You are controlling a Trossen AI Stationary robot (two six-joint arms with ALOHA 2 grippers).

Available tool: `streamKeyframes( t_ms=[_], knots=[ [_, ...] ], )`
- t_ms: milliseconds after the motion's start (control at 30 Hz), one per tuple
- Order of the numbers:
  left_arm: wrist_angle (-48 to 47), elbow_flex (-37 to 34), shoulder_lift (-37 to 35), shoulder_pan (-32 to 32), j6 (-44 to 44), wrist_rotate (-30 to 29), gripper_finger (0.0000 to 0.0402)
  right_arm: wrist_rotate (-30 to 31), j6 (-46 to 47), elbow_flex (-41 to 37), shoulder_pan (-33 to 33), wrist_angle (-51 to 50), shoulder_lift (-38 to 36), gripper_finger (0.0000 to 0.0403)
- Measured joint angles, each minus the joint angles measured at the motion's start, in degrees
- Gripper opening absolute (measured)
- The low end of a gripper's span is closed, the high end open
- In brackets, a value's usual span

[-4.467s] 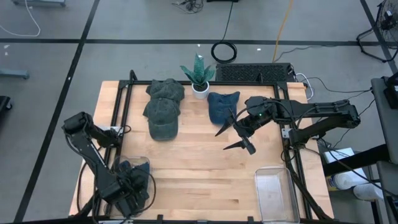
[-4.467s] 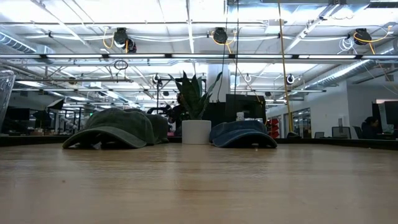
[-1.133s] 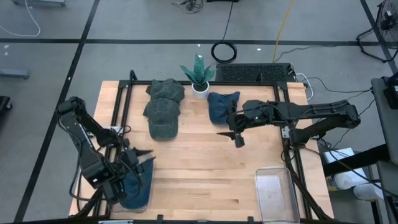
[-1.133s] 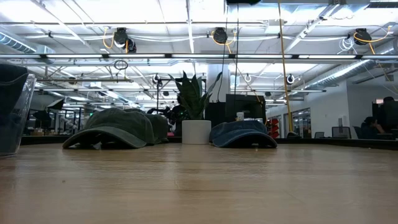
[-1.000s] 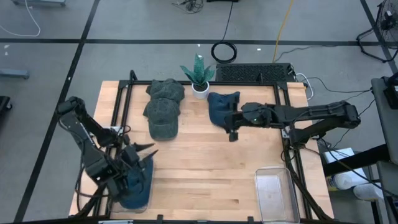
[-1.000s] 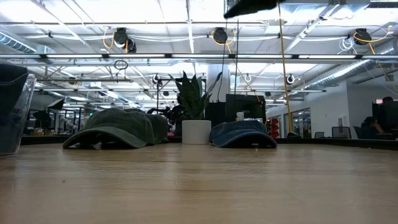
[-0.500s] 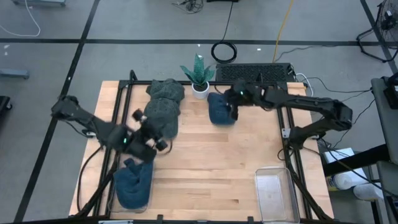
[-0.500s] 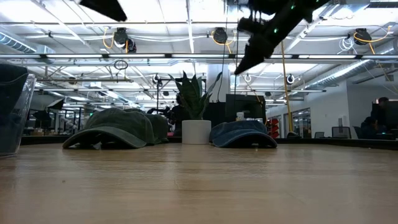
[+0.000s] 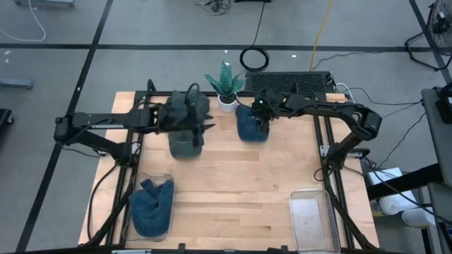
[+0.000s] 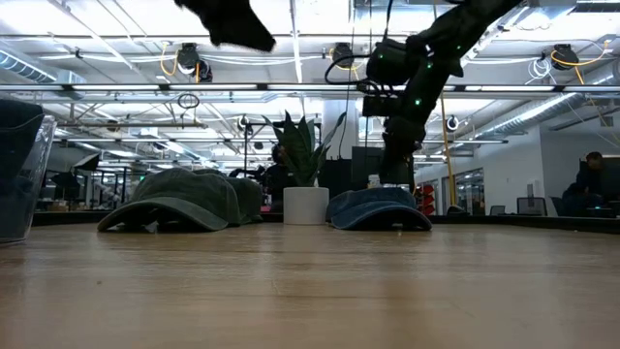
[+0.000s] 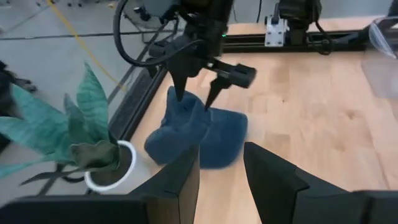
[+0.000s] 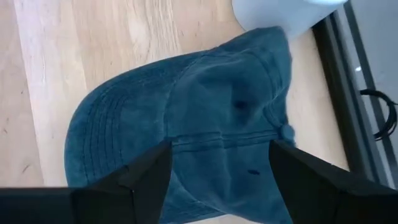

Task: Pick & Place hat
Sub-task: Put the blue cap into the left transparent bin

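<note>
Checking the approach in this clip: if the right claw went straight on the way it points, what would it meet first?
The blue cap lying beside the plant pot. The right claw, open, points down at its crown; how far above it stands is unclear.

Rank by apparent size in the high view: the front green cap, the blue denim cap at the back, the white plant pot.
1. Front green cap, though the left arm covers part of it.
2. Blue denim cap, slightly smaller.
3. White plant pot, clearly smallest.
</note>
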Motion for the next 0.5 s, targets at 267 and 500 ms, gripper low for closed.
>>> streamKeyframes(
  t_ms=[267, 500],
  knots=[
    [22.9, -13.0, 0.1, 8.6, 0.9, 12.0, 0.0136, 0.0, 2.1, 0.0, 0.0, -0.2, 2.5, 0.0254],
    [29.6, -16.0, 0.0, 8.6, 5.9, 13.3, 0.0136, 0.0, 3.8, 0.0, -0.3, -0.5, 3.5, 0.0254]
  ],
)
